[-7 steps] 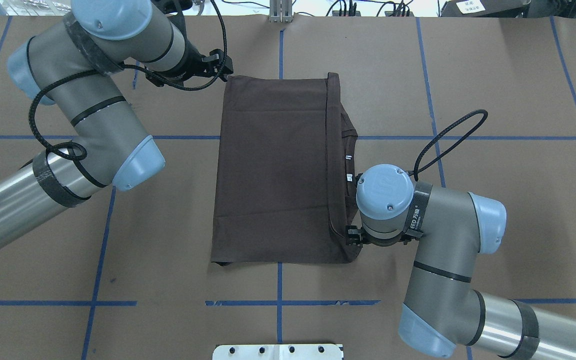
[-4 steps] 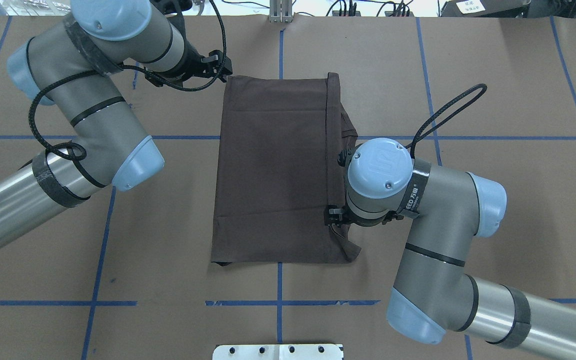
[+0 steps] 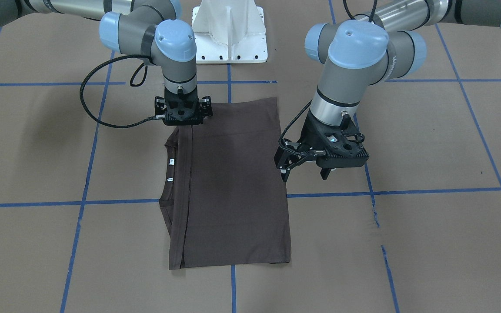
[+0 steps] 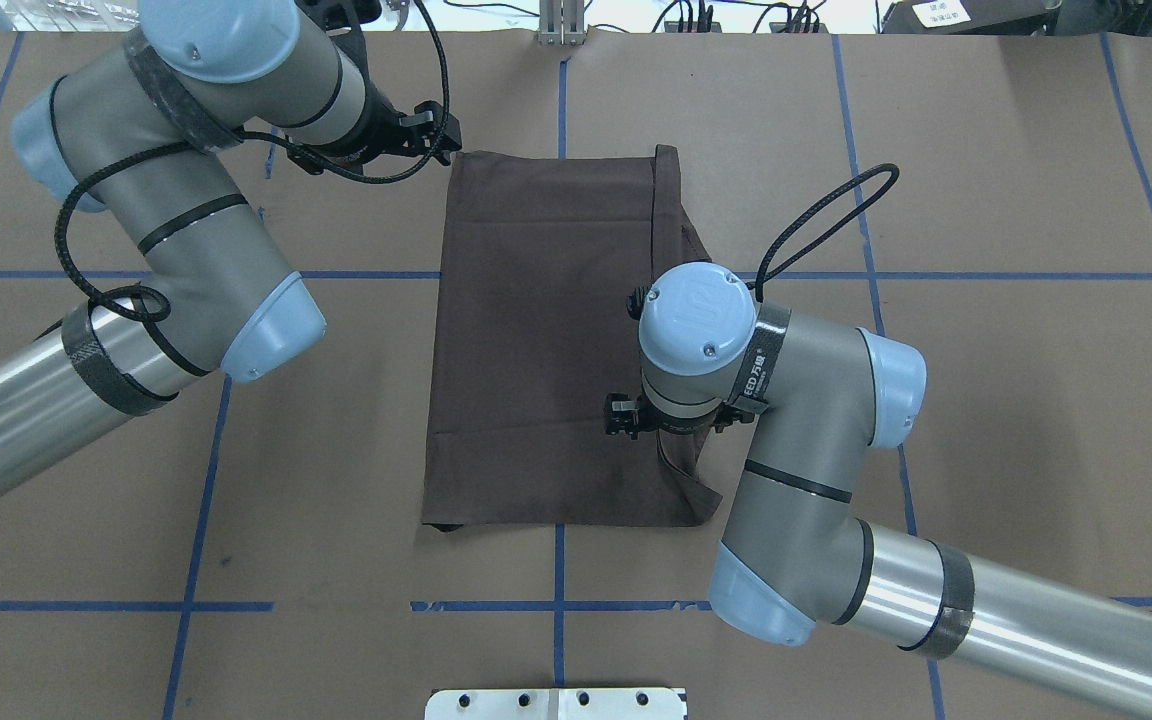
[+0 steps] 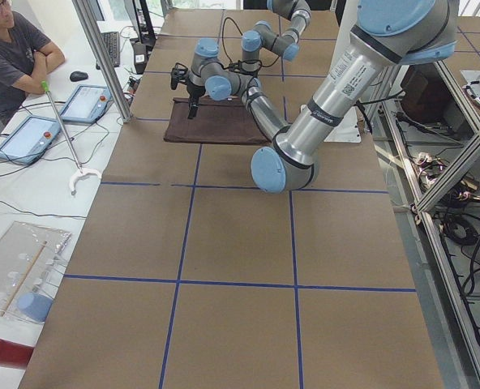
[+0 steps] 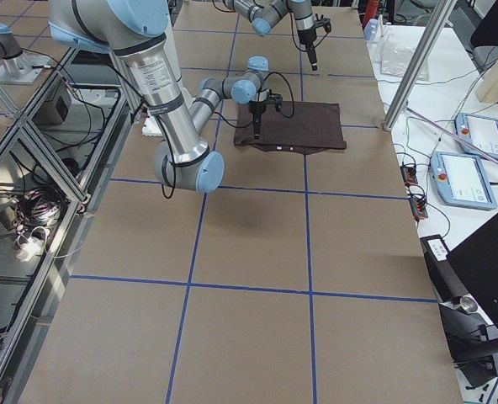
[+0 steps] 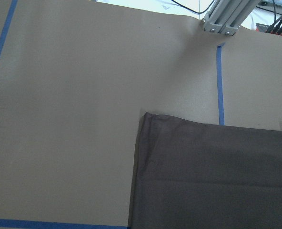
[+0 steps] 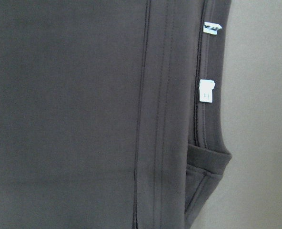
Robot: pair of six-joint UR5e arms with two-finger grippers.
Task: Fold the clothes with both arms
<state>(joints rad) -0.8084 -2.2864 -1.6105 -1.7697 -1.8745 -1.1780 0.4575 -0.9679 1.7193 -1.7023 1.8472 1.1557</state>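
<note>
So the left hand (image 3: pixel 304 174) hangs wide open and empty, just beside the folded T-shirt (image 3: pixel 233 187) lying flat on the counter (image 3: pixel 429 239). The right hand (image 3: pixel 183 118) is over the T-shirt's collar side, also open and empty. The white collar tags (image 8: pixel 206 89) are unreadable.

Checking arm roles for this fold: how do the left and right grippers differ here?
The left gripper hangs over the table beside the shirt; the right gripper is over the shirt's collar side. The left gripper is tilted, jaws wide open; the right gripper points straight down, its jaws also wide open. Both are black, and neither lifts cloth.
</note>
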